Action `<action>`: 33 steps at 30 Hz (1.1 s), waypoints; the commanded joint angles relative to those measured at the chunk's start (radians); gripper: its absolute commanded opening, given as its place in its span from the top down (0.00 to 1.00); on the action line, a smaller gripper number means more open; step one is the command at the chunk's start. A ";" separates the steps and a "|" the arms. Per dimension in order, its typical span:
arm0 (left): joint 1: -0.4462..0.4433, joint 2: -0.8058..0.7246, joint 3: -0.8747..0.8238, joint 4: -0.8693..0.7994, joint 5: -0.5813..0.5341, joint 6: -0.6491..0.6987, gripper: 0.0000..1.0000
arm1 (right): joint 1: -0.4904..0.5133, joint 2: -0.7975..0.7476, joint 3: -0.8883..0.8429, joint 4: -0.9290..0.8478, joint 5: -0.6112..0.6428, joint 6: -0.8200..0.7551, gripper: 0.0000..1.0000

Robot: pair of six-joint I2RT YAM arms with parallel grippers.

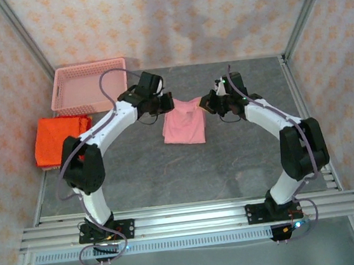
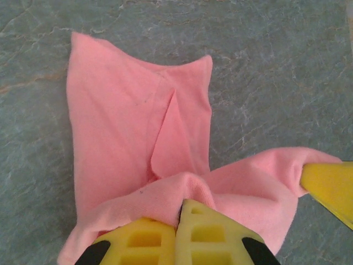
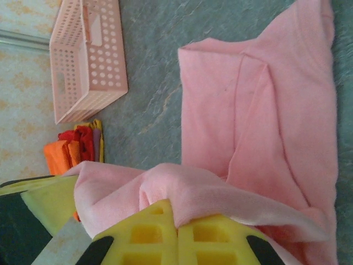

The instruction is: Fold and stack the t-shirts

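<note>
A light pink t-shirt (image 1: 185,123) lies partly folded on the grey table, its far edge lifted. My left gripper (image 1: 166,102) is shut on that edge at its left; in the left wrist view the yellow fingers (image 2: 182,232) pinch a fold of pink t-shirt (image 2: 127,127). My right gripper (image 1: 209,101) is shut on the same edge at its right, its yellow fingers (image 3: 179,234) clamping pink t-shirt (image 3: 276,110). The right gripper's yellow fingertip (image 2: 328,185) shows at the left wrist view's right edge. A stack of orange-red t-shirts (image 1: 59,138) lies at the table's left edge.
A rigid pink mesh basket (image 1: 88,86) stands at the back left, just behind the orange-red stack; the basket (image 3: 88,55) also appears in the right wrist view. Patterned walls and metal frame posts enclose the table. Bare grey table (image 1: 187,169) stretches in front of the pink shirt.
</note>
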 commanded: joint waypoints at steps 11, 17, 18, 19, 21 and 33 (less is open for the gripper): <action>0.063 0.212 0.221 -0.070 -0.009 0.045 1.00 | -0.047 0.243 0.207 0.085 -0.048 -0.010 1.00; 0.084 0.291 0.304 -0.075 -0.003 0.046 0.96 | -0.053 0.354 0.295 0.102 -0.047 -0.005 0.99; 0.086 0.308 0.324 -0.080 -0.001 0.048 0.95 | -0.054 0.370 0.308 0.108 -0.048 -0.001 0.99; 0.089 0.325 0.342 -0.085 0.001 0.048 0.95 | -0.055 0.382 0.318 0.113 -0.046 -0.001 0.98; 0.092 0.358 0.378 -0.098 0.006 0.047 0.89 | -0.055 0.407 0.332 0.129 -0.018 0.002 0.96; 0.098 0.326 0.355 -0.044 -0.009 0.025 0.00 | -0.057 0.345 0.312 0.199 0.074 -0.028 0.35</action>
